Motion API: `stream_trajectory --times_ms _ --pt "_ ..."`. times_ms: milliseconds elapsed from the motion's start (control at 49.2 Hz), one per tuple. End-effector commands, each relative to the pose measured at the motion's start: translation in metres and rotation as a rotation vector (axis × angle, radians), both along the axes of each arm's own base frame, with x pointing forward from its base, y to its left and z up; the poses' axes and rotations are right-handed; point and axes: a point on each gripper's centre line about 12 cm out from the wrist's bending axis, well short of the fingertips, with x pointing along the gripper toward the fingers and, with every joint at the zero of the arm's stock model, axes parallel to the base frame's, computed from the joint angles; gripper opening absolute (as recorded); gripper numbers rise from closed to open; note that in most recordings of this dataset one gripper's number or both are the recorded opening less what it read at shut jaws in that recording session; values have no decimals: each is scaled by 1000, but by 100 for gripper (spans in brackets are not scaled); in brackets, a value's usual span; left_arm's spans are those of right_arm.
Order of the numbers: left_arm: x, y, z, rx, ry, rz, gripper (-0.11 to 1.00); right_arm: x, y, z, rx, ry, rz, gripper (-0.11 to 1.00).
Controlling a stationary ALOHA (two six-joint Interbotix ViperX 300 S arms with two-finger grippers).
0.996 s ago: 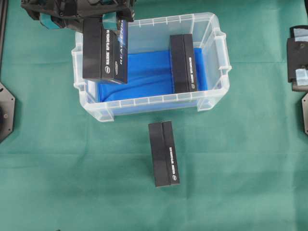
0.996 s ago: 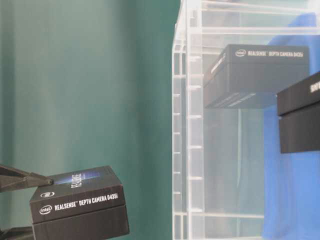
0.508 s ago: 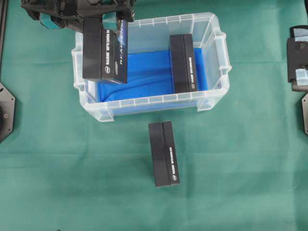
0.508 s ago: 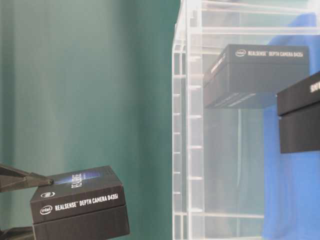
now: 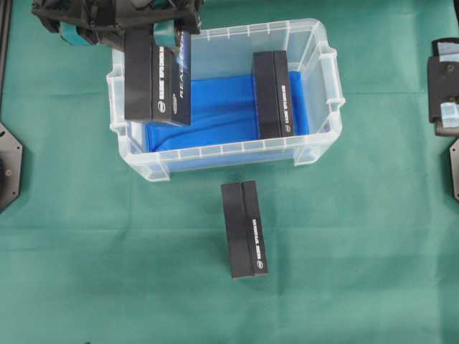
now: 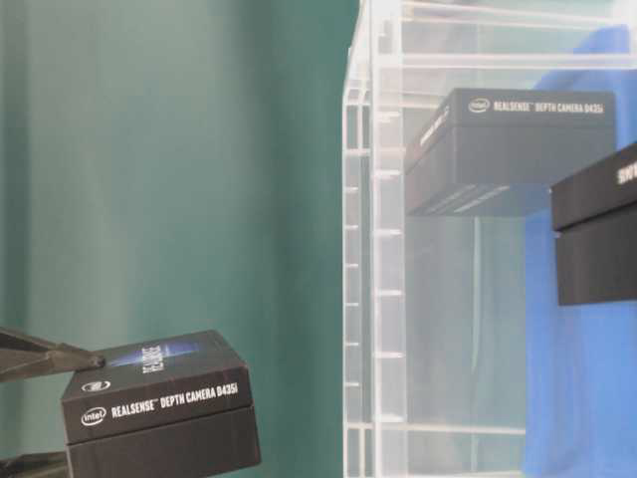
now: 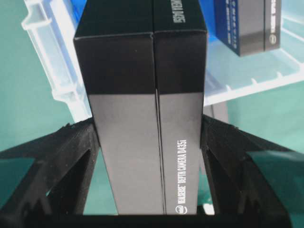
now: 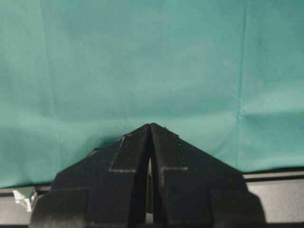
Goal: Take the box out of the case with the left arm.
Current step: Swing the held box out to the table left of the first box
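My left gripper (image 5: 136, 32) is shut on one end of a black box (image 5: 154, 75), its fingers (image 7: 85, 156) pressed against the two long sides. The box (image 7: 147, 95) hangs lifted over the left end of the case (image 5: 229, 150), overlapping the left rim. In the table-level view the box (image 6: 159, 408) shows left of the clear case wall (image 6: 378, 249). A second black box (image 5: 272, 93) lies inside on the blue lining, towards the right. My right gripper (image 8: 150, 126) is shut on nothing over green cloth.
A third black box (image 5: 244, 229) lies on the green cloth in front of the case. The right arm (image 5: 445, 86) rests at the right edge of the table. Black arm bases sit at the left (image 5: 8, 168) and right edges.
The held box has edged slightly towards the front and right. The other boxes, the case and the right arm have not moved.
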Motion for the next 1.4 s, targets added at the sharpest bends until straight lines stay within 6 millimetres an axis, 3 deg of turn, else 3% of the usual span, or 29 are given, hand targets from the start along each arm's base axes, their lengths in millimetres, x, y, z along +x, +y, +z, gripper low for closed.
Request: stream_trajectory --times_ms 0,732,915,1382 --pt "-2 -13 14 6 -46 -16 60 1 0 4 -2 -15 -1 0" --pt "3 -141 11 -109 -69 -7 60 2 0 3 -2 -24 2 0" --pt "3 -150 11 -122 -87 2 60 2 0 3 -1 -24 1 0" --pt "3 -151 8 -120 -78 2 60 2 0 3 -2 -23 2 0"
